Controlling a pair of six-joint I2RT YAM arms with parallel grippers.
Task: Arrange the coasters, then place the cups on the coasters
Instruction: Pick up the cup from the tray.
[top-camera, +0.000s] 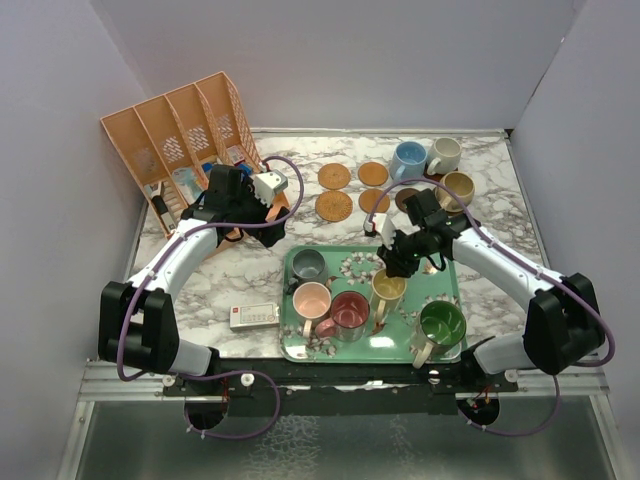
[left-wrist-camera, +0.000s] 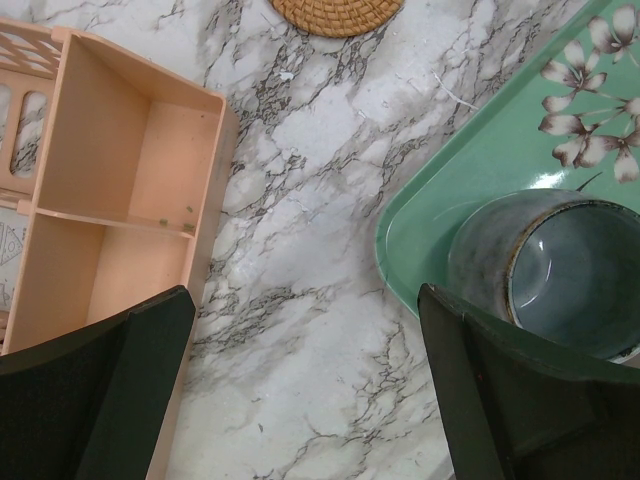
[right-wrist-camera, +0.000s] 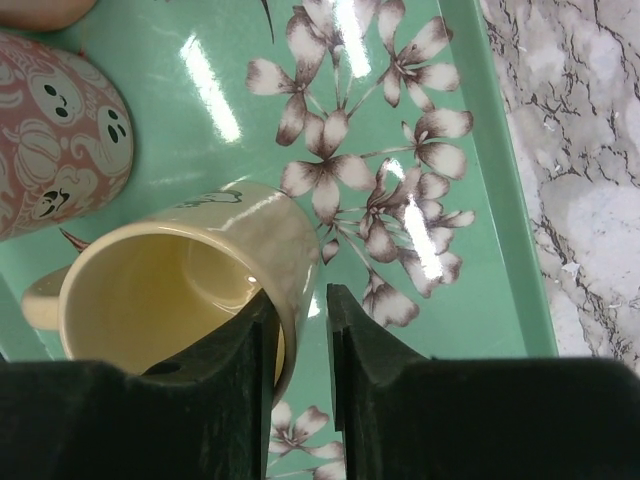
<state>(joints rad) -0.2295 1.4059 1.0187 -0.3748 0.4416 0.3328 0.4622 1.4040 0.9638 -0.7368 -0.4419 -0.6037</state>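
The yellow cup (top-camera: 387, 290) stands on the green floral tray (top-camera: 290, 345) with the grey (top-camera: 306, 266), pink (top-camera: 312, 300), dark red (top-camera: 349, 312) and green (top-camera: 441, 324) cups. My right gripper (right-wrist-camera: 300, 305) straddles the yellow cup's (right-wrist-camera: 170, 290) wall, one finger inside against it, the other outside with a thin gap. Blue (top-camera: 408, 158), cream (top-camera: 444, 155) and tan-brown (top-camera: 458, 188) cups sit at the back right beside several coasters (top-camera: 334, 206). My left gripper (left-wrist-camera: 305, 390) hangs wide open over bare marble, left of the grey cup (left-wrist-camera: 570, 270).
An orange slotted organizer (top-camera: 185, 135) stands at the back left, close to my left gripper. A white and red device (top-camera: 253, 316) lies left of the tray. A reddish patterned cup (right-wrist-camera: 55, 140) stands close to the yellow one. White walls enclose the table.
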